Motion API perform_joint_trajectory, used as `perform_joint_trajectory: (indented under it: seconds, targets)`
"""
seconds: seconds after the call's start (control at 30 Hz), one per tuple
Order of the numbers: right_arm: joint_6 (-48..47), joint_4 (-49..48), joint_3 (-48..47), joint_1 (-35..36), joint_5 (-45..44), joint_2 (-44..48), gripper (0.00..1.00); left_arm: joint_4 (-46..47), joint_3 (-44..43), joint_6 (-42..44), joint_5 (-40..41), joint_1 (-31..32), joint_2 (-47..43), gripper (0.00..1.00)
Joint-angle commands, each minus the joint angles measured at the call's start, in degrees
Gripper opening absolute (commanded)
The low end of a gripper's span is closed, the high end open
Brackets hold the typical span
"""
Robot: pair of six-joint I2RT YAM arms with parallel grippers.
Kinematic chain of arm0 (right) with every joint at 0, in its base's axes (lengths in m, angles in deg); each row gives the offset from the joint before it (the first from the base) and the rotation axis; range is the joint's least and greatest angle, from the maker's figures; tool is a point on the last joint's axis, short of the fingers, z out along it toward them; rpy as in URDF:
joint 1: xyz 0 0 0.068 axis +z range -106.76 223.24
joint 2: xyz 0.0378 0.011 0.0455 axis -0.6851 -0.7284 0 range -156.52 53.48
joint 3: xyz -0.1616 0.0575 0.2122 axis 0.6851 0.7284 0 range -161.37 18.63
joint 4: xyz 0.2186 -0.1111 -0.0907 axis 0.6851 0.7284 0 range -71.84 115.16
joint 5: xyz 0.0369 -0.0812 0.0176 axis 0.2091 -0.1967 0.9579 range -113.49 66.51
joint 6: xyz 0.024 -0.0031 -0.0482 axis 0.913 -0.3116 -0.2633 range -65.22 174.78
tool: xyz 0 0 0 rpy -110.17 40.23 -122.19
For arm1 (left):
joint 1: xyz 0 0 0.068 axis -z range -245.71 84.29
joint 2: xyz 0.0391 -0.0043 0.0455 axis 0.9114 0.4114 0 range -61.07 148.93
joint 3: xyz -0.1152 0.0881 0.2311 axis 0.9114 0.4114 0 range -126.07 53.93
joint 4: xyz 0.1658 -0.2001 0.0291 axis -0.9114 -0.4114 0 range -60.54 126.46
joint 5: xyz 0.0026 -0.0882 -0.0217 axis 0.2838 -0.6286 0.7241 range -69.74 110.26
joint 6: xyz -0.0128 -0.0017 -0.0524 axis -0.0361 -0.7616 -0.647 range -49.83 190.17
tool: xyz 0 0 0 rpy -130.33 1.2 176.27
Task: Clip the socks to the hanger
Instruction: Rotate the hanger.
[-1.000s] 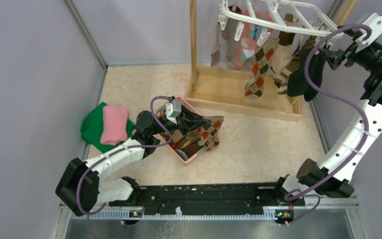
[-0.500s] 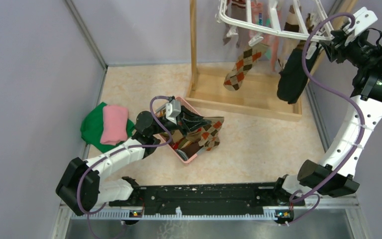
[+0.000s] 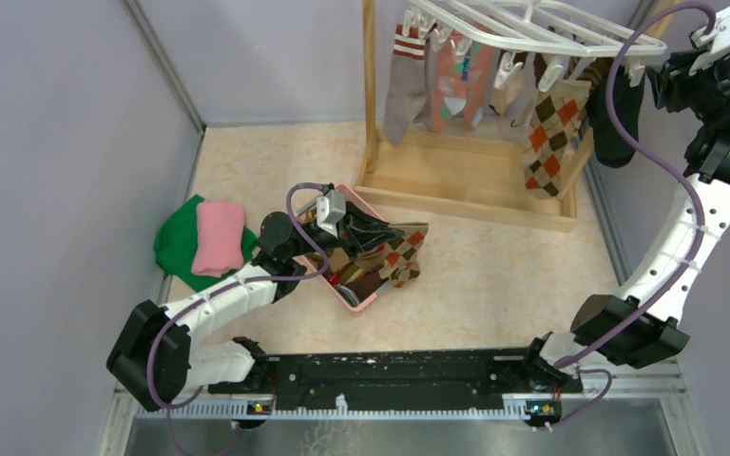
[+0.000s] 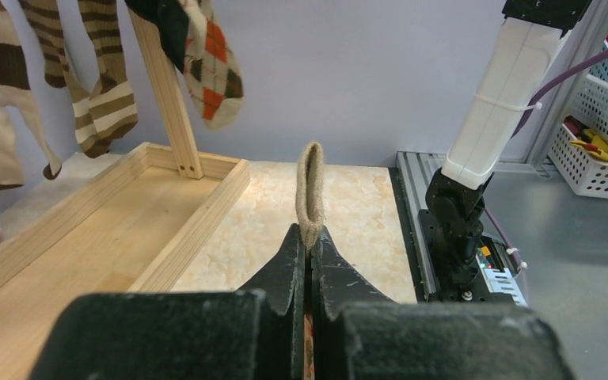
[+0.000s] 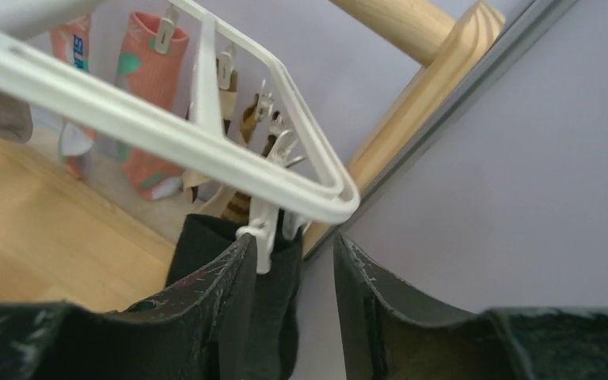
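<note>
The white hanger hangs at the top of the wooden stand, and several socks are clipped under it: a grey one with red stripes, a pink one, an argyle one and a black sock at its right corner. My right gripper is up at that corner. In the right wrist view it is open, with the corner clip and the black sock against its left finger. My left gripper is shut on the tan cuff of an argyle sock over the pink basket.
Folded green and pink cloths lie by the left wall. The wooden stand's tray and post take up the far right floor. Walls close in on the left, back and right. The right arm rises near the front rail.
The hanger has swung round and its socks now hang further right. My right gripper has moved sideways towards the right corner and its jaws have narrowed. The left arm has not moved.
</note>
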Motion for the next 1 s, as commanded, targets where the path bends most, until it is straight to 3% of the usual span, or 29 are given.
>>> perform_joint_trajectory:
  seconds: [0.0,0.53,0.97]
  targets:
    - [4.1,-3.6,2.0,-1.4,9.0,4.1,0.42,2.8,-1.9,-0.5,-1.0,-0.1,-0.7,0.0]
    - [8.2,-0.2,-11.6,1.2,8.8,-9.1,0.38,4.1,-1.9,-1.1,-2.4,-0.1,0.1,0.0]
    - [11.0,-10.0,-3.8,3.6,1.2,-7.9,0.35,4.2,-2.3,-1.0,-2.4,-0.1,1.0,0.0]
